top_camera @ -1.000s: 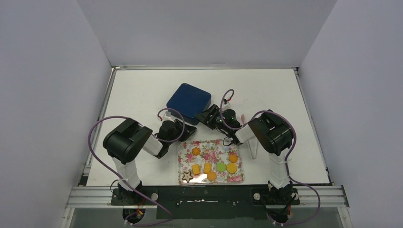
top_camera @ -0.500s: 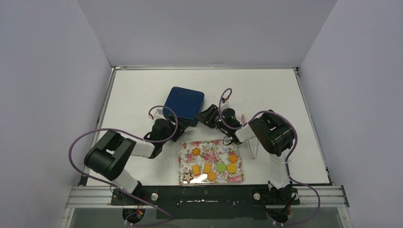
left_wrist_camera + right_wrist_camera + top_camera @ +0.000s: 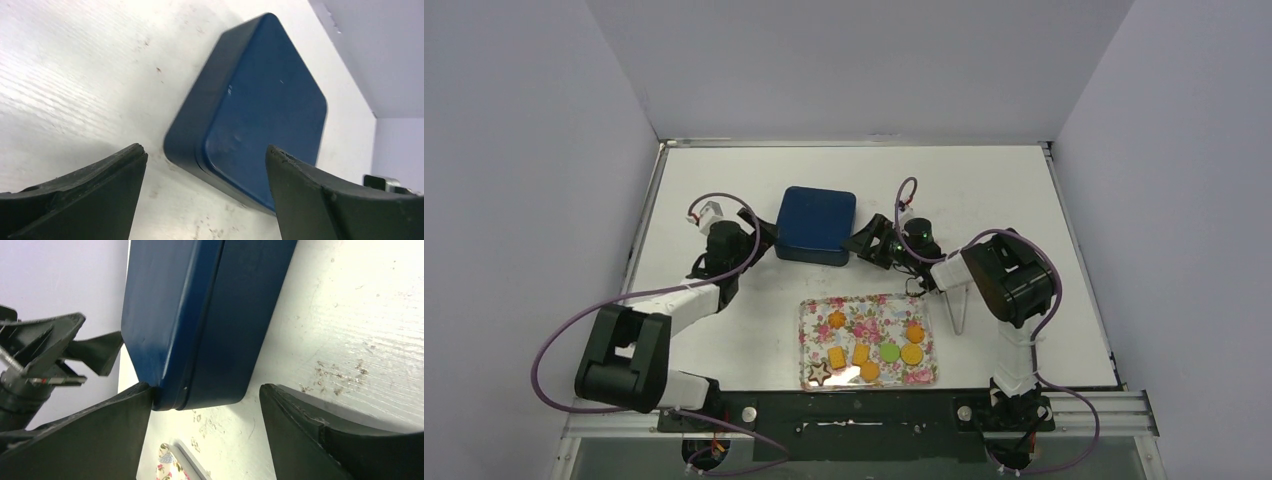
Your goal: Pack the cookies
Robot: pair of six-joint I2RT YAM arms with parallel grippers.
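Note:
The cookies (image 3: pixel 864 352) lie on a floral tray (image 3: pixel 869 298) near the table's front edge: orange rounds and squares, one green round and a dark star (image 3: pixel 818 373). Behind the tray sits a closed blue box (image 3: pixel 816 225). My left gripper (image 3: pixel 759 222) is open just left of the box, whose near corner (image 3: pixel 260 105) shows ahead of the left gripper (image 3: pixel 205 149). My right gripper (image 3: pixel 871 240) is open at the box's right side. In the right wrist view the blue box (image 3: pixel 200 315) has a corner between the spread jaws of the right gripper (image 3: pixel 206 387). Neither gripper holds anything.
A thin white object (image 3: pixel 957 308) stands just right of the tray. A corner of the tray (image 3: pixel 167 452) shows below the right jaws. Pale walls close in the table on three sides. Cables loop from both arms.
The left arm swung out to the left and back, and its gripper went from shut to open. The blue box turned square. The right gripper opened wider.

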